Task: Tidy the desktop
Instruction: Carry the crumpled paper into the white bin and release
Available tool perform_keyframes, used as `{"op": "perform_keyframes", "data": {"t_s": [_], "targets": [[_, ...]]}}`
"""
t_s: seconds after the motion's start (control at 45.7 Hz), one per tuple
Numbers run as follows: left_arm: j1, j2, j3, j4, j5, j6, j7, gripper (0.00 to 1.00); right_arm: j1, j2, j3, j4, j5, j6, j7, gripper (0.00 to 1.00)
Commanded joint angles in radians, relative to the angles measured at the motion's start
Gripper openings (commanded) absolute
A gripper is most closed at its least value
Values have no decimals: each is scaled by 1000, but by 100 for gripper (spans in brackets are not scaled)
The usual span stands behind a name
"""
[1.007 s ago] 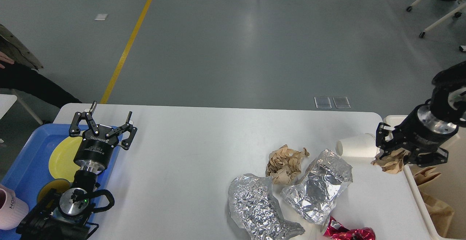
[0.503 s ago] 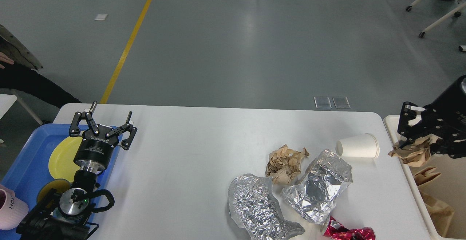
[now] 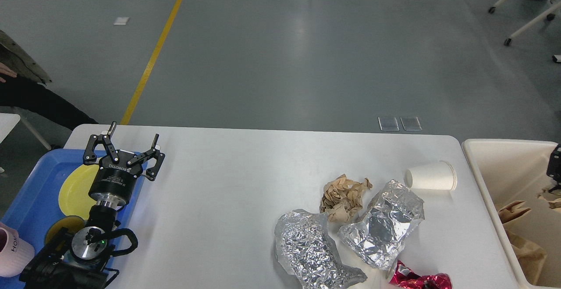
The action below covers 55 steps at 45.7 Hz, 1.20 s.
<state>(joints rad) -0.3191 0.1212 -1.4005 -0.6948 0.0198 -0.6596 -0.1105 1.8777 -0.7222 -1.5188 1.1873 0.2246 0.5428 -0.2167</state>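
Observation:
The white desktop (image 3: pixel 245 183) carries a crumpled brown paper ball (image 3: pixel 344 196), two crumpled foil sheets (image 3: pixel 307 249) (image 3: pixel 385 223), a white paper cup (image 3: pixel 431 176) lying on its side, and a red foil wrapper (image 3: pixel 420 281) at the front edge. My left gripper (image 3: pixel 134 131) is open and empty at the desktop's left edge, by the blue tray. My right gripper (image 3: pixel 555 168) is mostly cut off by the right edge, over the cream bin. A scrap of crumpled brown paper (image 3: pixel 548 194) hangs just under it, as if held.
A blue tray (image 3: pixel 30 183) at the left holds a yellow plate (image 3: pixel 74 188) and a pink cup (image 3: pixel 13 249). The cream-white bin (image 3: pixel 477 157) stands against the desktop's right side with brown paper bags (image 3: pixel 523 240) inside. A person sits at the far left.
My right gripper has carried the crumpled brown paper rightward from beside the white cup, off the desktop, to over the bin. The left arm has not moved.

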Motion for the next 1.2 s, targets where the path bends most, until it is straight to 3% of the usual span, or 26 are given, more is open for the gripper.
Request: {"op": "perform_keyframes", "data": {"t_s": [0.0,0.197,0.416,0.569,0.919,0.963,1.051,1.182], "targets": [[0,0,0,0,0,0,0,97,-277,-20,156,-142,-2,-113,0,0],[0,0,0,0,0,0,0,97,-589,7,322,-402,-5,-164,0,0],[0,0,0,0,0,0,0,97,-1004,185,482,-823,-2,-199,-1,0],[0,0,0,0,0,0,0,97,-1250,323,503,-1081,7,-306,0,0],[0,0,0,0,0,0,0,97,-1338,386,506,-1144,13,-402,-1,0],[0,0,0,0,0,0,0,97,-1338,383,508,-1144,13,-429,0,27],[0,-2,0,0,0,0,0,97,-1338,389,505,-1143,12,-477,0,97],[0,0,0,0,0,0,0,97,-1335,397,508,-1135,13,-481,0,100]]}}
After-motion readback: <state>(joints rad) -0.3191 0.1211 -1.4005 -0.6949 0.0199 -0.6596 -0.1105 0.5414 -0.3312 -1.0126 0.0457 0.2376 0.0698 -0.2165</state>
